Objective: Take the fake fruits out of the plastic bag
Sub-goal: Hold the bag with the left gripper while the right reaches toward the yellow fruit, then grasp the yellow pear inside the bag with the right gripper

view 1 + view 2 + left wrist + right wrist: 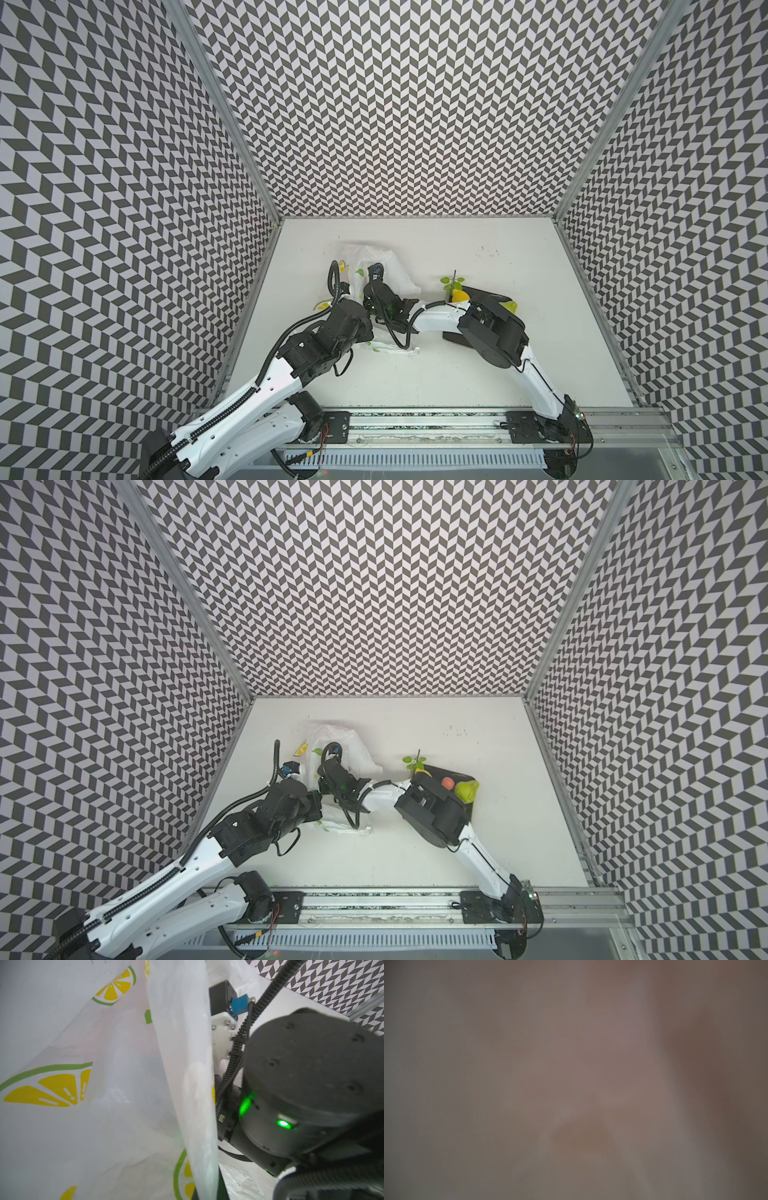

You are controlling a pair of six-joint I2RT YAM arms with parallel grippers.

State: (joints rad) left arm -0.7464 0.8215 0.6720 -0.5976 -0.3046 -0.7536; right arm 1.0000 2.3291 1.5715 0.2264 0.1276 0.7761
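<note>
My right gripper was out of sight inside the plastic bag (388,266). Its wrist camera gave only a brown blur, so I could not tell whether the jaws were spread or pinching anything. My left gripper (206,1193) was pressed together, on a fold of the bag's film as far as its wrist view showed, and the film rose taut from it. Three fake fruits already lay on the dark plate (459,776): a lemon (459,296) with its leafy sprig, a peach (447,782) and a green fruit (466,791). I judged the job partly done; what remained inside the film I could not see. The bag sat left of the table's middle and my two wrists crowded its mouth. My right elbow (494,336) hung over the plate, while the table (457,382) lay open in front.
</note>
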